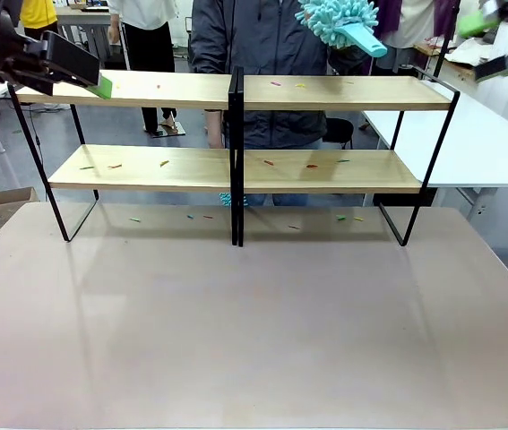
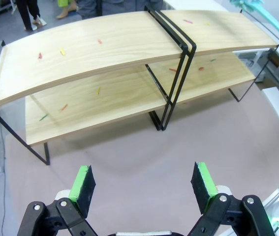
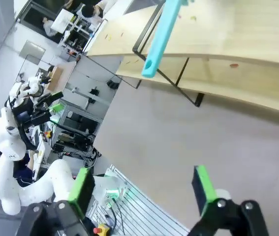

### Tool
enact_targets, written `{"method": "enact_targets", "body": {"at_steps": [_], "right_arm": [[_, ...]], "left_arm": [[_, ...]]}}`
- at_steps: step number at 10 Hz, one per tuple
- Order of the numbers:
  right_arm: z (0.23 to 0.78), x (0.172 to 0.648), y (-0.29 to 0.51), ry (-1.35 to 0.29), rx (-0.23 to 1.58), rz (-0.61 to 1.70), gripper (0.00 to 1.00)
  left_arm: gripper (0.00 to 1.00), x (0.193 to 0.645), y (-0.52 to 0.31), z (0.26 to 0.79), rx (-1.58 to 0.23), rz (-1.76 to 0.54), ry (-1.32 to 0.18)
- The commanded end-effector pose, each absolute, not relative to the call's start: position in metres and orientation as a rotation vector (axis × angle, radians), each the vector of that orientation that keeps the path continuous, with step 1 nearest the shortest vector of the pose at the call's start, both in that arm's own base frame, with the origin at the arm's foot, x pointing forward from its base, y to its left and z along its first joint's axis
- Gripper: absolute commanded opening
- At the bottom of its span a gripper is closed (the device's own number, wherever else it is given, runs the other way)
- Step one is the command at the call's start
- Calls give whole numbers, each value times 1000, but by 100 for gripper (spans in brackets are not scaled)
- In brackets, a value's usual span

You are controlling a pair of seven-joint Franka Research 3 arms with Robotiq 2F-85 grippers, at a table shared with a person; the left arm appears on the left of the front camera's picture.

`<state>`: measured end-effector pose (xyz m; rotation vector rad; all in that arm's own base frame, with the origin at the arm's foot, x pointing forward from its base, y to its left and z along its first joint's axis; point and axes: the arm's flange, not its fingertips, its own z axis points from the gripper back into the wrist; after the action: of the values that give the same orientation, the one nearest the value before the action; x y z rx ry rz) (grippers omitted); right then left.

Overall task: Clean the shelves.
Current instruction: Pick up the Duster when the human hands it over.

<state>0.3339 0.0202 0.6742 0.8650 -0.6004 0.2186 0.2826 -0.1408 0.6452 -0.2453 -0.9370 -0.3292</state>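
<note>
**Both grippers spread wide, holding nothing**

Front view: the left gripper (image 1: 98, 83) is at the upper left end of the shelves (image 1: 343, 93), and the right gripper (image 1: 491, 43) is just above their right end.

Left wrist view: its pads (image 2: 84, 180) are wide apart and empty, with the shelves straight ahead.

Right wrist view: its pads (image 3: 201, 183) are spread and empty, with the shelves ahead and a teal duster handle (image 3: 160, 38) before them.

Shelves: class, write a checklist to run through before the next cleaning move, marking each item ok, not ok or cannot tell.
1. Left gripper open and empty: ok.
2. Right gripper open and empty: ok.
3. Duster held by a gripper: not ok; it is up behind the top right board.
4. Shelves free of scraps: not ok; coloured bits lie on both tiers.
5. Table under the shelves swept: not ok; bits lie there too.
</note>
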Motion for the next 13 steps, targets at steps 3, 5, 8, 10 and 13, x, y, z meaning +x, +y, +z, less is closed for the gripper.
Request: {"method": "enact_targets", "body": {"at_steps": [3, 5, 8, 10, 13], "right_arm": [[687, 406, 28, -376, 1177, 126, 100], [691, 496, 42, -327, 1305, -62, 100], [665, 567, 76, -319, 1268, -163, 100], [651, 568, 74, -288, 1274, -160, 100], [642, 555, 71, -308, 1246, -132, 100]], "left_arm": [[100, 282, -142, 645, -250, -332, -947], [100, 282, -142, 645, -250, -332, -947], [100, 282, -142, 645, -250, -332, -947], [100, 282, -142, 645, -250, -332, -947], [100, 282, -142, 645, -250, -332, -947]]}}
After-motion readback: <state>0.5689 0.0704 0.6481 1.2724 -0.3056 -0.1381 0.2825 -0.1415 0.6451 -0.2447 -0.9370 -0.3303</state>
